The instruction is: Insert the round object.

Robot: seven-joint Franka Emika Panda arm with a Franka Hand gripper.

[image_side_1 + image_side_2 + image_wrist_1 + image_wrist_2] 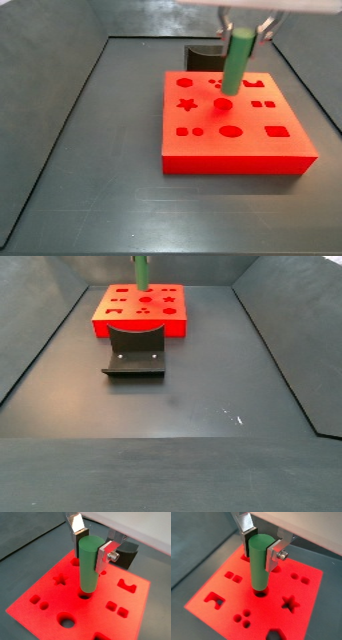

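My gripper [91, 547] is shut on the green peg [89, 564], gripping its upper end between the silver fingers [102, 556]. The peg hangs upright over the red block [73, 607], and its lower end hovers above a round hole [84, 595] in the block's top. Both wrist views show this; the peg [260, 562] stands over the same hole [260, 592]. In a side view the peg [235, 60] hangs in the air above the red block [234, 135], with my gripper [249, 25] above. In another side view the peg [139, 270] shows at the far end; only my gripper's fingertips show at the top edge there.
The red block has several other shaped holes: a star [61, 579], a large round hole [66, 619], squares [117, 608]. The dark fixture [135, 354] stands in front of the block [139, 311]. Grey tray walls [54, 150] bound the floor.
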